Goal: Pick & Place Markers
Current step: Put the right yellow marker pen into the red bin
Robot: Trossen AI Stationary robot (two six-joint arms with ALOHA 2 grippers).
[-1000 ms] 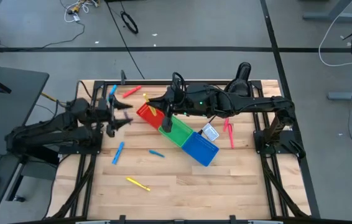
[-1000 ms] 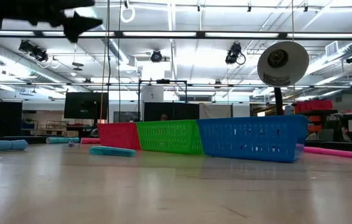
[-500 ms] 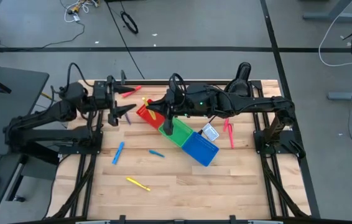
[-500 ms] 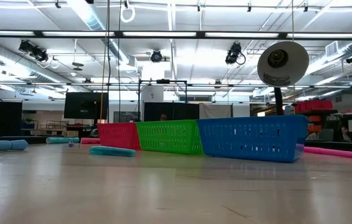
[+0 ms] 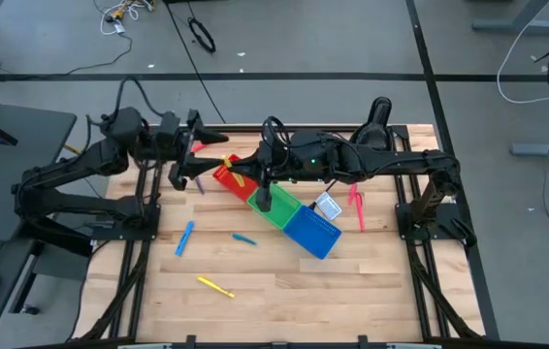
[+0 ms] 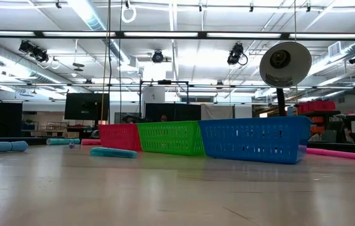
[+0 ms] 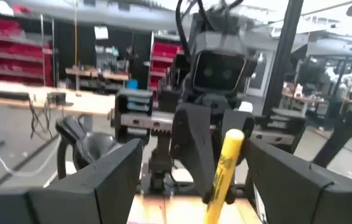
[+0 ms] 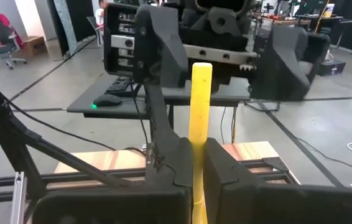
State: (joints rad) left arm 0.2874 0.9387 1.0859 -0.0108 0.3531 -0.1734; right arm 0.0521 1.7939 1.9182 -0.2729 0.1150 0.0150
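Item: right gripper (image 8: 193, 163). Clamped shut on a yellow marker (image 8: 199, 124), which is held upright between the fingers. In the high view the gripper (image 5: 245, 173) is placed above the red bin (image 5: 228, 178).

Item: left gripper (image 5: 200, 158). Jaws spread wide, nothing between them. It is raised off the table just beside the red bin, on the side away from the green bin (image 5: 273, 206), and is pointed at the right gripper; the yellow marker (image 7: 221, 171) is seen straight ahead in its wrist view.

Item: bins. Red, green and blue bin (image 5: 311, 232) are joined in one diagonal row on the table (image 5: 294, 291).

Item: loose markers, placed from the red bin. A purple marker (image 5: 197, 183) lies just beside it. A red marker (image 5: 208, 142) lies near it by the far table edge. Two blue markers (image 5: 185, 237) lie toward the near edge, another yellow one (image 5: 215, 287) beyond them. Pink markers (image 5: 356, 206) lie well apart, past the blue bin.

Item: risks, judged. The two grippers are close; contact could be caused by any further approach. The marker could tip over the bin wall if released off-centre.
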